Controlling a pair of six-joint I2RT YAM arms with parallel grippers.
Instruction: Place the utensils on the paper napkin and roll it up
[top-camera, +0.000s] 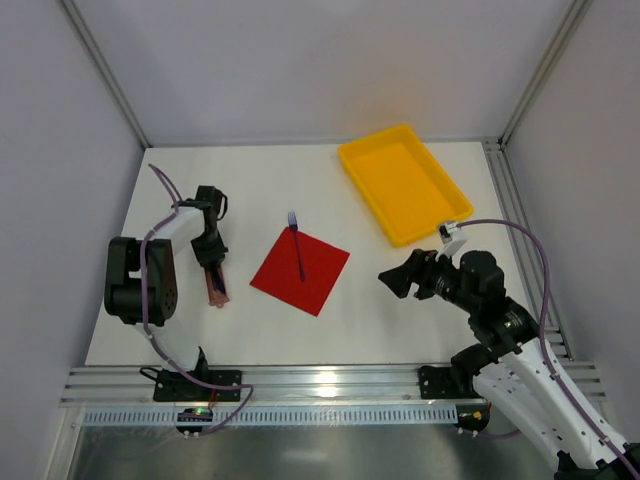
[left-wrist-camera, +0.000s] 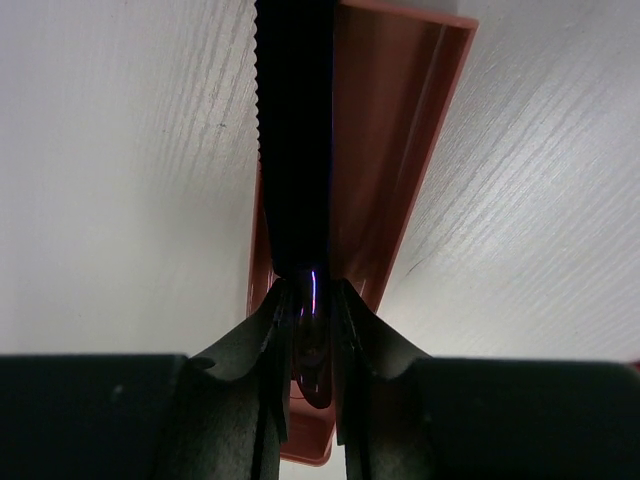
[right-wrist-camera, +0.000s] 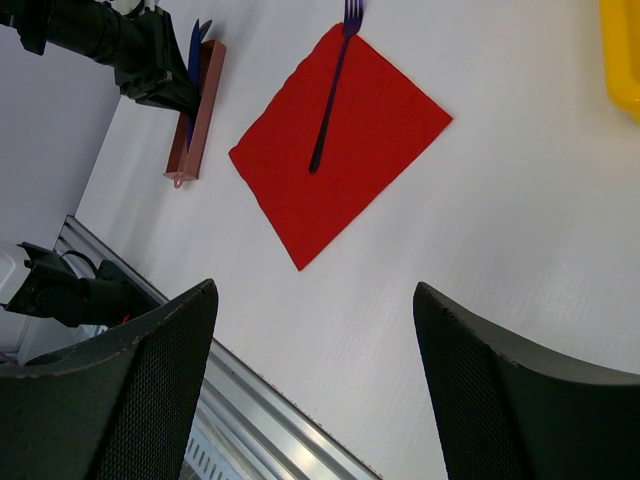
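Above left claw (left-wrist-camera: 312, 296), dark knife (left-wrist-camera: 295, 130), tip cropped

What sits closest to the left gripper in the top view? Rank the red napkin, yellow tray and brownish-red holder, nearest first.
From the left gripper, shut on a dark utensil:
1. Brownish-red holder: directly under its fingertips.
2. Red napkin: to its right, mid-table.
3. Yellow tray: far right corner.

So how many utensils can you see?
2. A purple fork lies on the red napkin; a dark serrated knife is held by the left gripper, above the reddish-brown holder.
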